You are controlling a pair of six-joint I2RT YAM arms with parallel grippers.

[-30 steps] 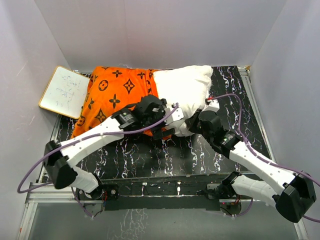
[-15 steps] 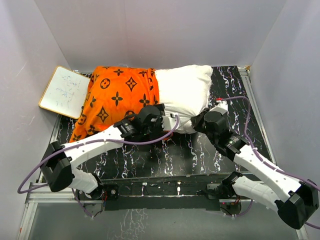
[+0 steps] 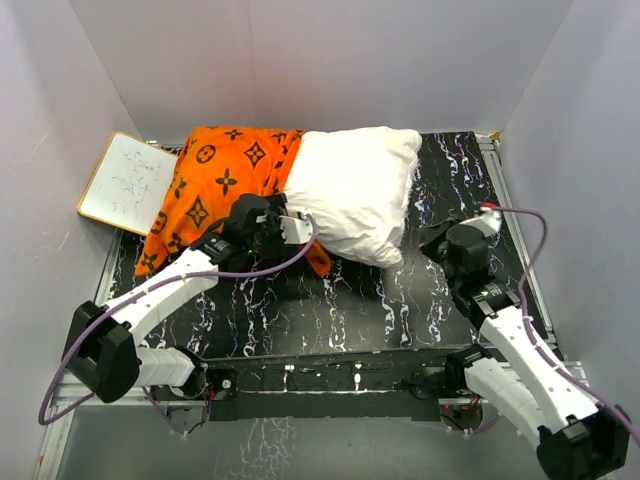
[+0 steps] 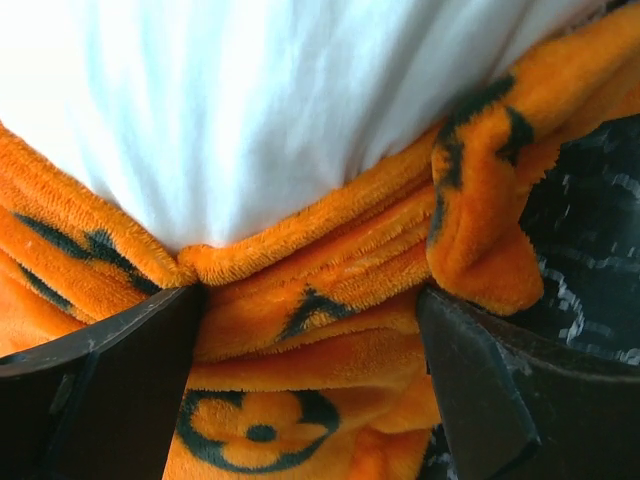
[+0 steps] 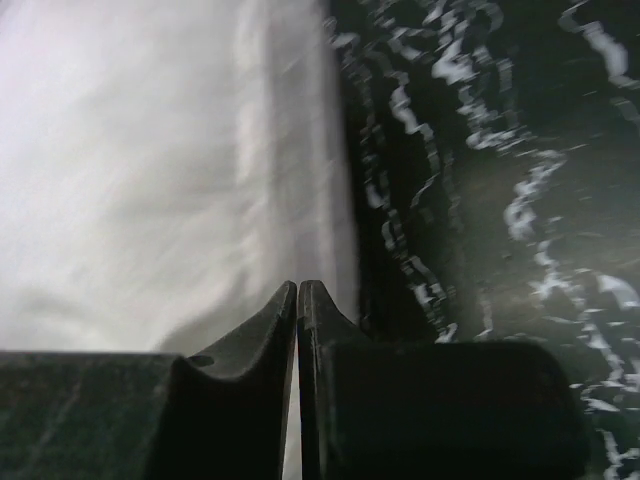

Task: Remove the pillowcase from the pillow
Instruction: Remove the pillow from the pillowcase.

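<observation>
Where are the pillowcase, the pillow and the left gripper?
pillowcase (image 3: 215,185): top external view, orange printed top.
pillow (image 3: 350,190): top external view, bare white middle.
left gripper (image 4: 310,310): left wrist view, midway between fingertips.

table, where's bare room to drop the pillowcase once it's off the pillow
The widest bare table is the near strip between the pillow and the arm bases. A smaller patch lies right of the pillow, beyond the right gripper. The far left is crowded: pillowcase, whiteboard, left gripper.
</observation>
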